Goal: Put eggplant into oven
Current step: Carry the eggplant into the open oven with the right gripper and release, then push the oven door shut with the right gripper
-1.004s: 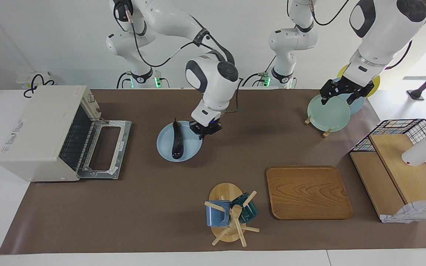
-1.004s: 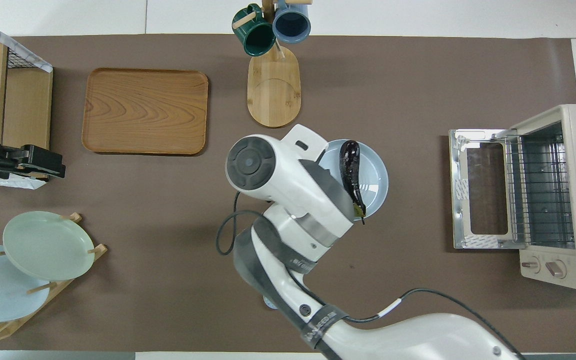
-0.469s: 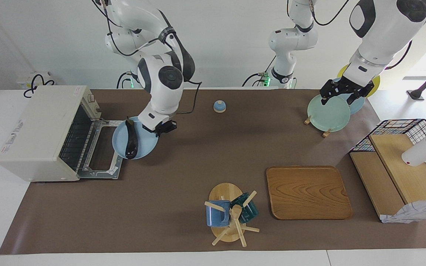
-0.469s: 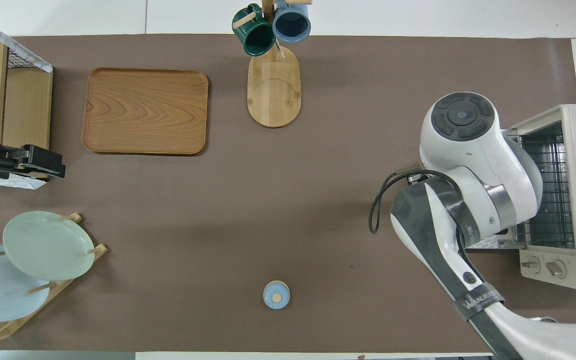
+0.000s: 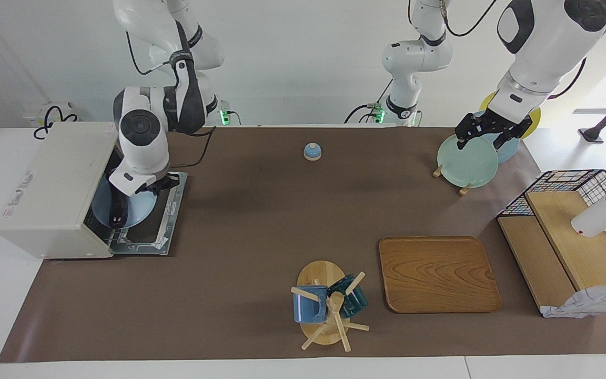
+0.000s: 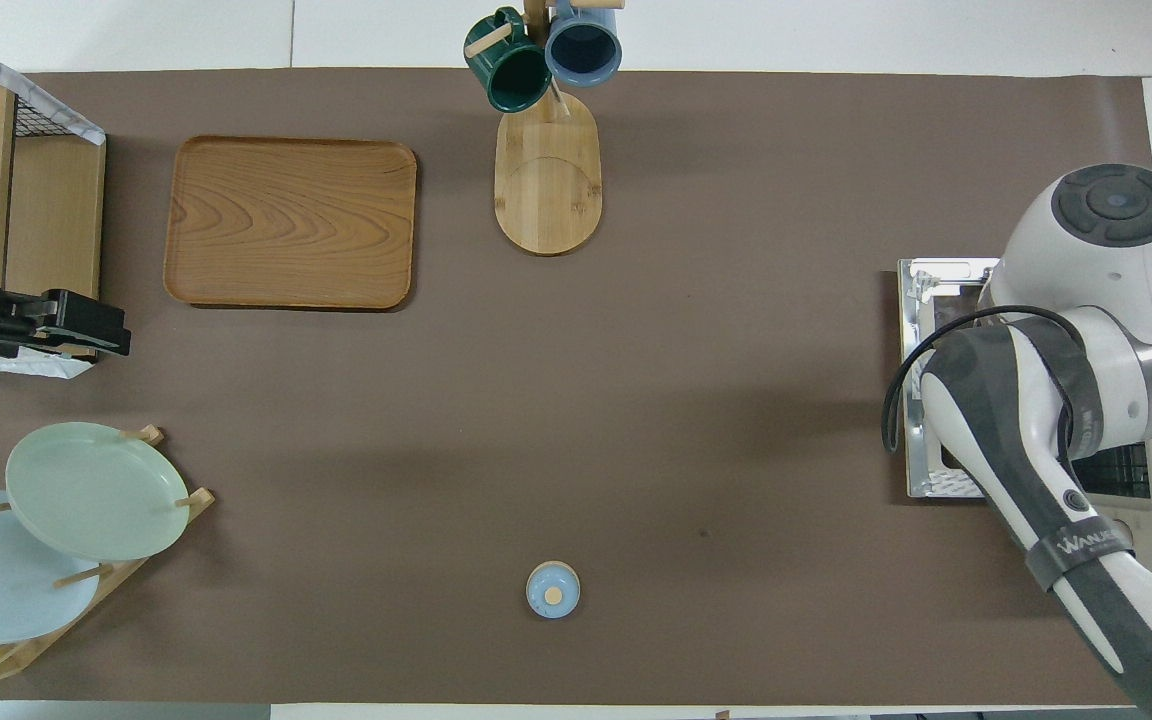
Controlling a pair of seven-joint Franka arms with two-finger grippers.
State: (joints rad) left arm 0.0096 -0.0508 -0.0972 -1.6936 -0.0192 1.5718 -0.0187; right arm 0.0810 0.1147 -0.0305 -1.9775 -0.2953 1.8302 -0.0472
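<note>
The brown table mat (image 5: 240, 221) lies mostly bare through its middle, from twelve to six o'clock in the facing view. Its rim is crowded. The oven (image 5: 45, 184) sits at nine o'clock with its door (image 5: 142, 245) dropped flat toward the centre. A wire basket (image 5: 561, 181) with wooden shelves stands at three o'clock. A wooden tray (image 5: 437, 273) lies at five o'clock, with a mug rack (image 5: 324, 308) at six o'clock beside it. A plate rack holding a green plate (image 5: 466, 160) stands at two o'clock. A small blue bell (image 5: 312, 151) sits at twelve o'clock.

A second ago the blue plate (image 5: 137, 213) was at the mat's centre. Half a second ago it hung at the door's outer edge. Now it is over the open door, its nine o'clock half inside the oven mouth. The bell, hidden under the arm a second ago, is uncovered. The left arm has not moved.

The right arm reaches down from twelve o'clock, its wrist bent over the door. The right gripper (image 5: 162, 184) is clamped on the plate's three o'clock rim. The eggplant (image 5: 117, 211) lies on the plate at the oven mouth; the overhead view hides it under the arm. The left gripper (image 5: 484, 138) waits beside the green plate, fingers spread apart.
</note>
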